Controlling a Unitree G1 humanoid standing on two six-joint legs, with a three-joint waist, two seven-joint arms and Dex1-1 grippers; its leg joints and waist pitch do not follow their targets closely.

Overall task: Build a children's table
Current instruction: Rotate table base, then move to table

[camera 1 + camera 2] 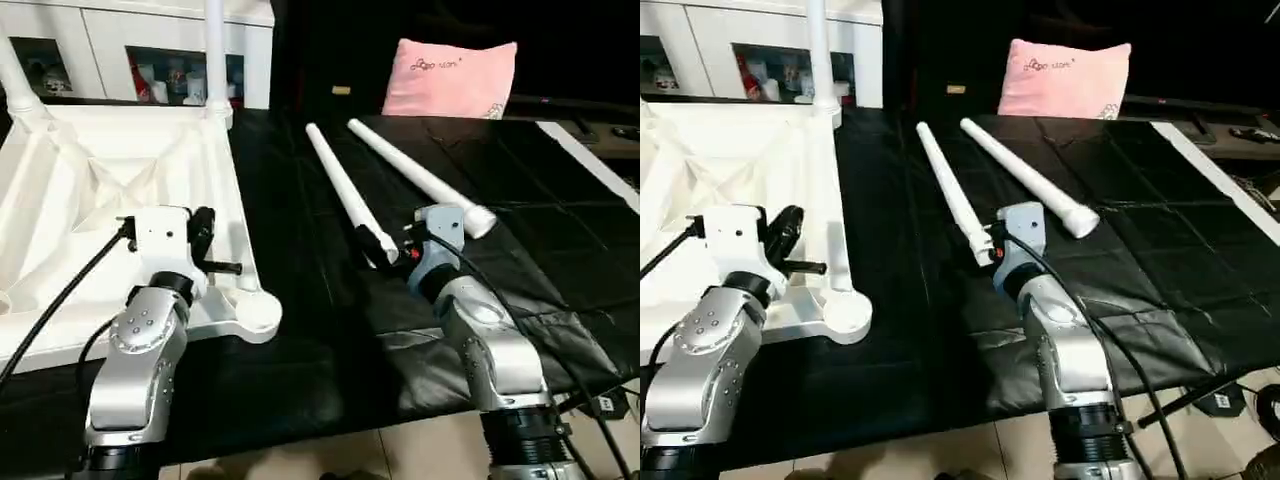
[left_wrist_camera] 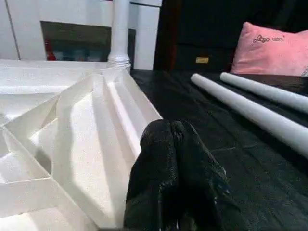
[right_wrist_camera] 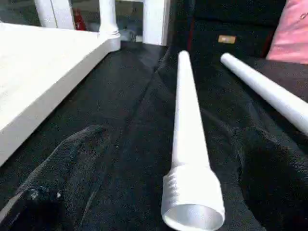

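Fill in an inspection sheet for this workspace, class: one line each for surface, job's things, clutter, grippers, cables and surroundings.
Surface: black cloth.
Job's things: tabletop upside down, two upright legs fitted in far sockets; two loose legs lying on the cloth.
Clutter: nothing seen.
Grippers: left gripper shut over tabletop edge; right gripper open around nearer loose leg's threaded end.
Cables: black cables along both forearms.
Surroundings: pink pillow, white cabinet.

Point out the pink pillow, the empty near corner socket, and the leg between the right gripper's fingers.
pink pillow (image 1: pixel 448 78), left eye view, front face.
corner socket (image 1: pixel 258 312), left eye view, round rim.
leg (image 3: pixel 186 115), right wrist view, mid-shaft.
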